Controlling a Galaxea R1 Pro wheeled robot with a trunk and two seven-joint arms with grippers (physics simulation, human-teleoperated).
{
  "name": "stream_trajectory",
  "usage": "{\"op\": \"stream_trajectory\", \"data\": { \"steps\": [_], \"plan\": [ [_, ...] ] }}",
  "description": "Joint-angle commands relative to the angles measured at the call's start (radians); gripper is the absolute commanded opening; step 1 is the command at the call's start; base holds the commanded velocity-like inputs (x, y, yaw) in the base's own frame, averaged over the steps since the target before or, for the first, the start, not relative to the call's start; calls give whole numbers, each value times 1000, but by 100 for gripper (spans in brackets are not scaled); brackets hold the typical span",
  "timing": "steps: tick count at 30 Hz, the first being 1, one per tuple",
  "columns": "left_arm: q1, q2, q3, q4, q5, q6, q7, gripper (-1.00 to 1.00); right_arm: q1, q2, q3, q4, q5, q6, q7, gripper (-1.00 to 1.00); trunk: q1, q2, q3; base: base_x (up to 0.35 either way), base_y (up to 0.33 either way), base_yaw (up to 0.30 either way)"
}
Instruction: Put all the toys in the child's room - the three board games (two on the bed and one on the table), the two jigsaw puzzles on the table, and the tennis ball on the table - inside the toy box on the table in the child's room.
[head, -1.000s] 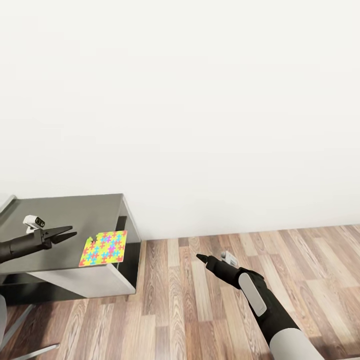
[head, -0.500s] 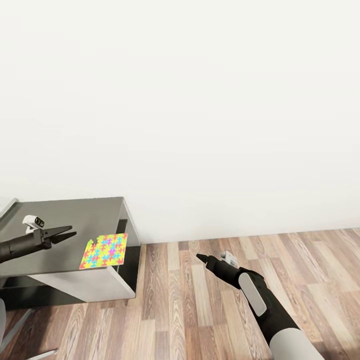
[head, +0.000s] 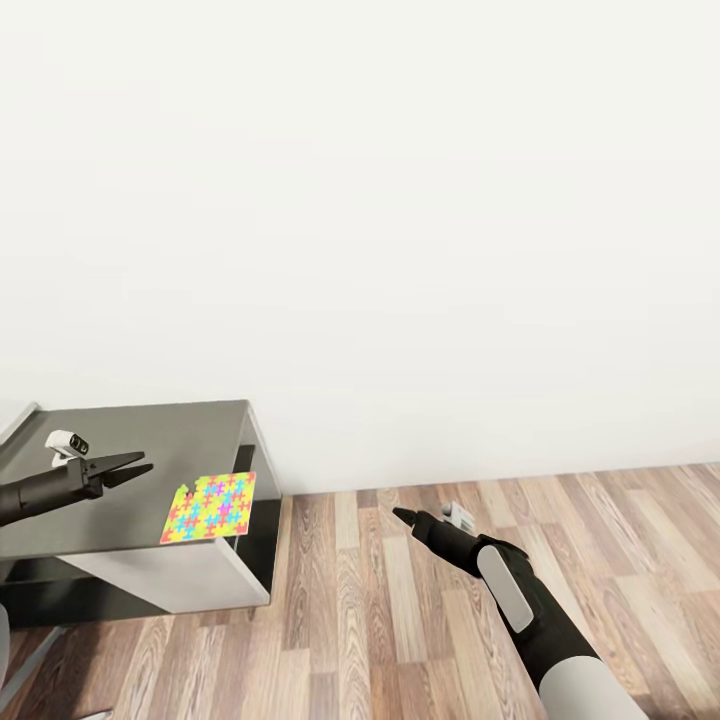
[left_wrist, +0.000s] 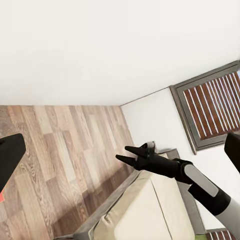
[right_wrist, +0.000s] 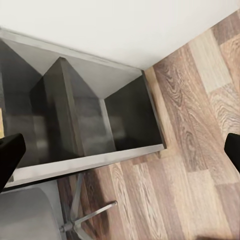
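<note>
One jigsaw puzzle (head: 210, 508), a bright multicoloured sheet, lies flat at the front right corner of the table's low dark grey side unit (head: 150, 435). My left gripper (head: 147, 462) hovers open over the unit's top, a little left of the puzzle and apart from it, holding nothing. My right gripper (head: 398, 515) hangs over the wood floor to the right of the unit. The left wrist view shows the right gripper (left_wrist: 122, 152) with its two fingers spread and empty. The bed (left_wrist: 145, 212) with its beige mattress appears in the left wrist view. The toy box, board games and tennis ball are out of view.
A bare white wall (head: 400, 200) stands behind the unit. Wood floor (head: 400, 620) stretches to the right. The unit's open shelves (right_wrist: 90, 125) and a chair's metal base (right_wrist: 90, 215) appear in the right wrist view. A window with brown blinds (left_wrist: 215, 105) is beyond the bed.
The whole head picture has shifted: the unit, puzzle and floor sit slightly lower in frame, so the camera moved. Both arms hold the same pose, and the puzzle stays put on the unit.
</note>
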Motion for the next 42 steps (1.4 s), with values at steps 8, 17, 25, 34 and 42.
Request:
{"op": "stream_trajectory", "data": {
  "steps": [8, 17, 25, 34, 42],
  "plan": [
    [-1, 1, -7, 1, 7, 10, -3, 100, 0, 0, -1, -1, -1, 4, 1, 100, 1, -2, 12, 0, 0, 0],
    [-1, 1, -7, 1, 6, 10, -2, 100, 0, 0, -1, 2, -1, 4, 1, 100, 1, -2, 27, 0, 0, 0],
    [-1, 1, -7, 1, 5, 10, -2, 100, 0, 0, -1, 1, -1, 4, 1, 100, 1, -2, 40, 0, 0, 0],
    [-1, 1, -7, 1, 5, 10, -2, 100, 0, 0, -1, 2, -1, 4, 1, 100, 1, -2, 55, 0, 0, 0],
    [-1, 1, -7, 1, 5, 10, -2, 100, 0, 0, -1, 2, -1, 4, 1, 100, 1, -2, 68, 0, 0, 0]
  ]
}}
